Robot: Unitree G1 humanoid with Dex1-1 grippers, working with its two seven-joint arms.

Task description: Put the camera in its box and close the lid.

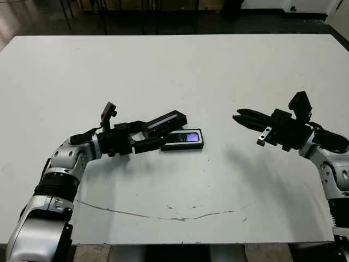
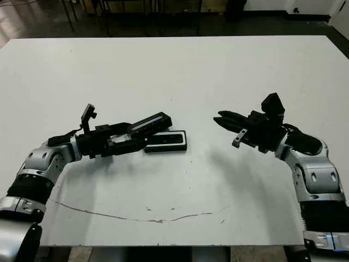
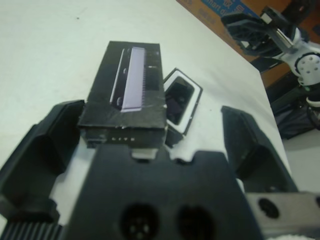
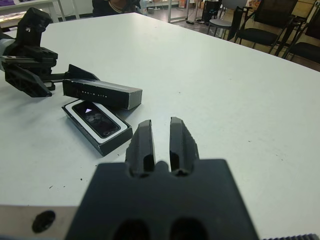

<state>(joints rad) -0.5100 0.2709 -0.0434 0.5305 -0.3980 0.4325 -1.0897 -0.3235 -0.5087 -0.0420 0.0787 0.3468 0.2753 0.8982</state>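
Note:
The box (image 1: 197,146) lies at the table's middle, and the camera (image 1: 188,137) rests inside it with its purple panel facing up. Tilted just behind it is the black lid (image 1: 163,121), its grey strip up and its near end between the fingers of my left gripper (image 1: 150,134). That gripper stands open: one finger (image 3: 45,160) touches the lid's corner, the other is clear of it. To the right of the box, my right gripper (image 1: 241,117) hovers shut and holds nothing; its tips point toward the box.
A long thin scratch (image 1: 158,215) runs across the white table near its front edge. Dark floor and chair legs show beyond the table's far edge (image 1: 174,36).

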